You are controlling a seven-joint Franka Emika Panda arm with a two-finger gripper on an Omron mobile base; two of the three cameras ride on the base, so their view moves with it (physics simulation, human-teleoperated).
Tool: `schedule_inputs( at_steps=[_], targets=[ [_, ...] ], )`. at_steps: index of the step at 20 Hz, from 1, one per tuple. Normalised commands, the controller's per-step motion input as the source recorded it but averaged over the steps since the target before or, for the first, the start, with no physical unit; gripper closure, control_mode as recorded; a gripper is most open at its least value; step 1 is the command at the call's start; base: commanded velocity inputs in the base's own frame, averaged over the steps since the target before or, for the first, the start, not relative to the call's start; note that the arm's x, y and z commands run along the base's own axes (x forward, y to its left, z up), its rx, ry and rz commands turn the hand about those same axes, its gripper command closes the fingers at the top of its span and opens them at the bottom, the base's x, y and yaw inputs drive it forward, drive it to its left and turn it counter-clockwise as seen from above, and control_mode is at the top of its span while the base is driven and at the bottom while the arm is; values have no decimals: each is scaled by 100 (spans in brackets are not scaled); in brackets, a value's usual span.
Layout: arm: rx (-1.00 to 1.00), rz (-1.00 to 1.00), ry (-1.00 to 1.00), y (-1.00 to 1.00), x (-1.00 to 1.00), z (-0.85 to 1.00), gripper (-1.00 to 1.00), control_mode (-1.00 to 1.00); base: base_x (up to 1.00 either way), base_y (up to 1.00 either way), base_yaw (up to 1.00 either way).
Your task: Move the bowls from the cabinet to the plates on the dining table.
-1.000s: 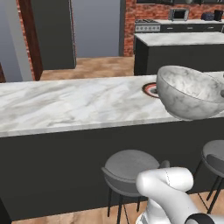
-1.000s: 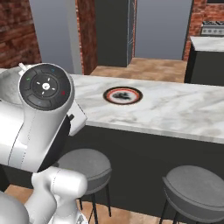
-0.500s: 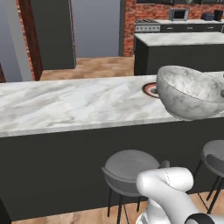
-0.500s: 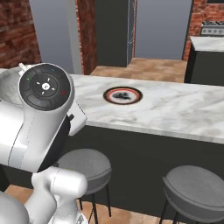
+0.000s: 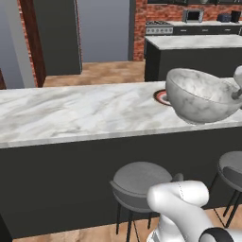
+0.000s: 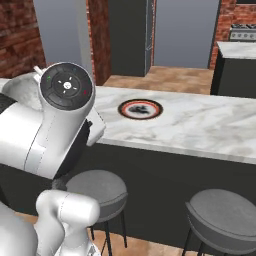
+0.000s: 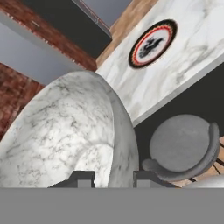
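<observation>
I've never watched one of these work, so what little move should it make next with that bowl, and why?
Probably carry the marbled bowl further out over the dining table toward the plate. The fingers pinch the bowl's rim, and in the hand view the bowl hangs near the table's edge, beside a stool, short of the plate.

No words or numbers can be read; the plate (image 6: 140, 109) on the dining table (image 6: 200, 125) bears only a dark figure.

Marbled white-grey bowl (image 5: 201, 96) held tilted above dining table (image 5: 75, 113) edge.
</observation>
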Motion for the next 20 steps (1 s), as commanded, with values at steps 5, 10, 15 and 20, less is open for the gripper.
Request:
schedule_inputs(
  at_steps=[5,10,15,20],
  targets=[
    [0,0,12,-28,100,0,100,-100,0,0,0],
    [0,0,3,-23,87,0,100,-100,0,0,0],
    [0,0,1,-20,80,0,100,-100,0,0,0],
    [0,0,1,-23,71,-3,100,-100,0,0,0]
  ],
)
